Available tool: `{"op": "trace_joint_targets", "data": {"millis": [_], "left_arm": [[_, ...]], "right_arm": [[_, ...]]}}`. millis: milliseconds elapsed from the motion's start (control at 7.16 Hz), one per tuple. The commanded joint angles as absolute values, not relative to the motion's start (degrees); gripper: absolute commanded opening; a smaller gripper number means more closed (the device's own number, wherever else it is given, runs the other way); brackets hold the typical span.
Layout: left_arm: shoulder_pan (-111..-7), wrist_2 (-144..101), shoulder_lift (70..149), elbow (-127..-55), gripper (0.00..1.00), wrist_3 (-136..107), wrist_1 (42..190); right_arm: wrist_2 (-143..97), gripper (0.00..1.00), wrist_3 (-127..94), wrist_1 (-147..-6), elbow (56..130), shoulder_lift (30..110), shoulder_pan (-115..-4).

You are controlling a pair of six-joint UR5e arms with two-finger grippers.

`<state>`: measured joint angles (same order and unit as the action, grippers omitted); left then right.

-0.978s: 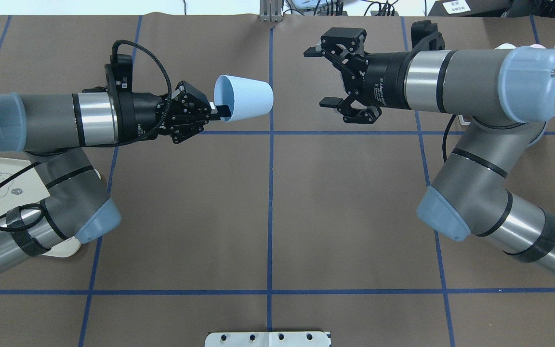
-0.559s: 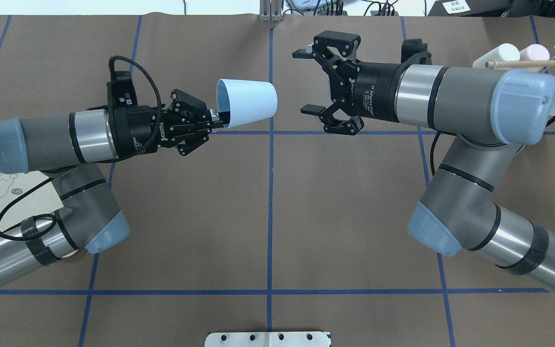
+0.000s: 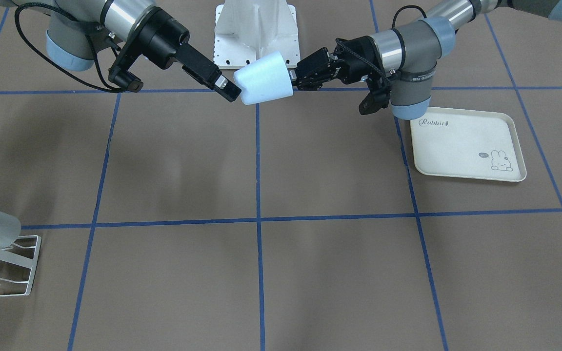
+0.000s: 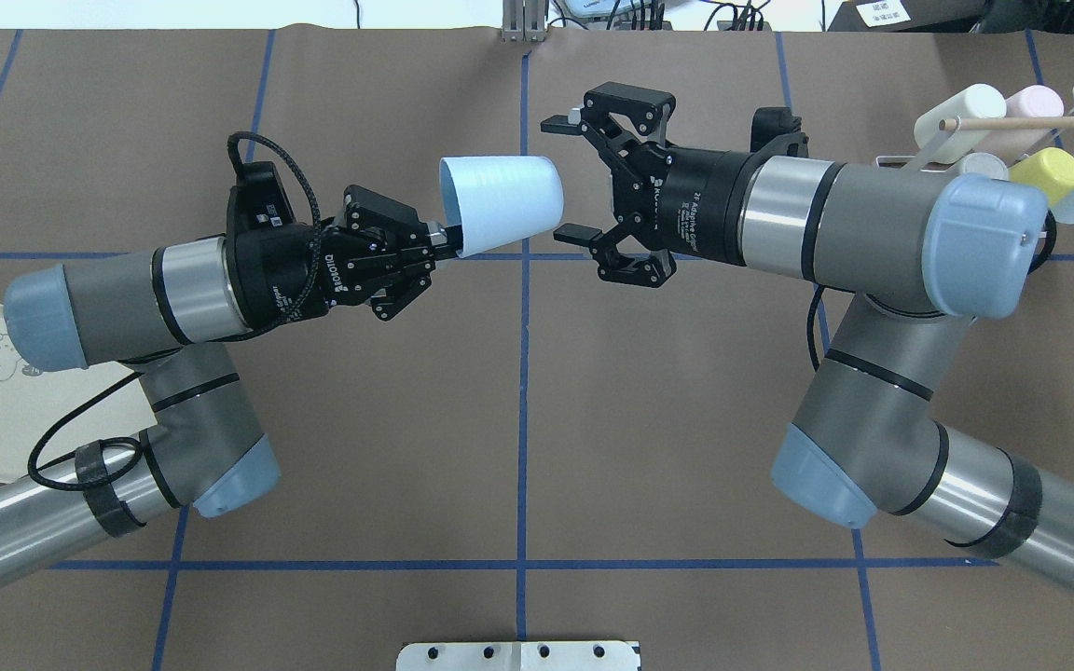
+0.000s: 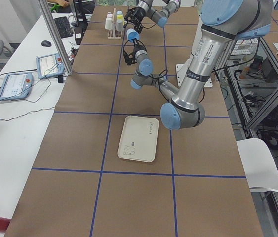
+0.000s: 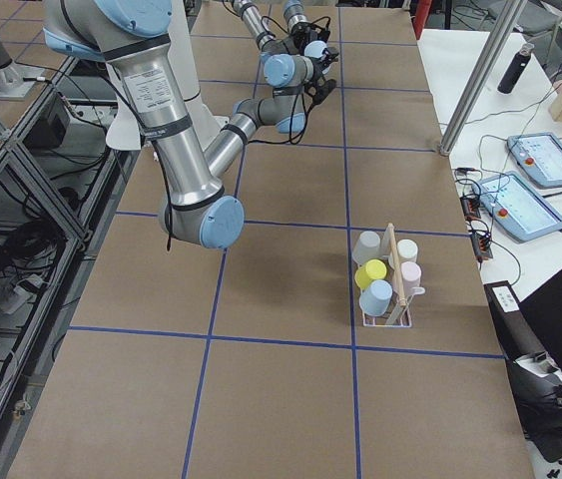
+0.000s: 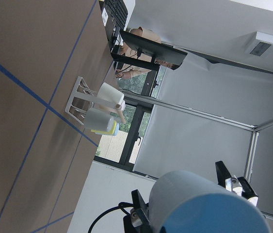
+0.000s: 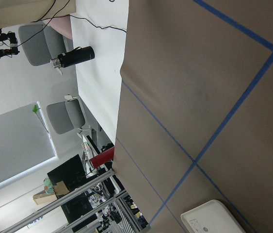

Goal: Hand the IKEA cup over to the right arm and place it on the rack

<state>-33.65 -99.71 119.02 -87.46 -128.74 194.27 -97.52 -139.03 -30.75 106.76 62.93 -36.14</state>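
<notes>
Table (image 4: 667, 391) was noted as covered in brown paper, gridded with blue tape. Cream rabbit-print tray (image 3: 461, 146) was found lying flat toward the left end. White wire rack (image 6: 391, 274) was seen standing near the operators' edge, right half. White mount plate (image 3: 256, 29) was recorded at the robot-side edge, centre.

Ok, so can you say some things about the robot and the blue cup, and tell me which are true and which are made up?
1. The left hand is holding the blue cup by its rim. True.
2. The right hand is shut on the cup. False: it is open, with its fingers spread near the cup's bottom end.
3. The cup is standing on the table. False: it is up in the air, lying sideways.
4. The rack has other cups on it. True.
5. The rack is on the left arm's side. False: it is on the side of the right arm.
</notes>
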Motion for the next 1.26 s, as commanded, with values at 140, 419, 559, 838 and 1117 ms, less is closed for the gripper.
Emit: {"op": "trace_joint_targets", "data": {"millis": [140, 419, 559, 838, 1117], "left_arm": [[-33.0, -99.1, 119.9, -87.5, 0.00, -129.0, 194.7], [-33.0, -99.1, 120.0, -87.5, 0.00, -129.0, 195.0], [-33.0, -99.1, 120.0, -87.5, 0.00, -129.0, 195.0], [-32.9, -98.6, 120.0, -87.5, 0.00, -129.0, 195.0], [-32.6, -98.3, 120.0, -87.4, 0.00, -129.0, 195.0]], "right_arm": [[-97.2, 1.00, -139.9, -30.2, 106.9, 62.6, -35.8], [-97.2, 0.99, -139.9, -30.1, 107.0, 62.5, -35.2], [-97.2, 0.98, -140.1, -29.2, 107.0, 62.5, -35.2], [-96.8, 0.96, -140.3, -27.7, 106.8, 62.6, -34.9], [-96.8, 0.95, -140.3, -27.6, 106.8, 62.7, -34.8]]}}
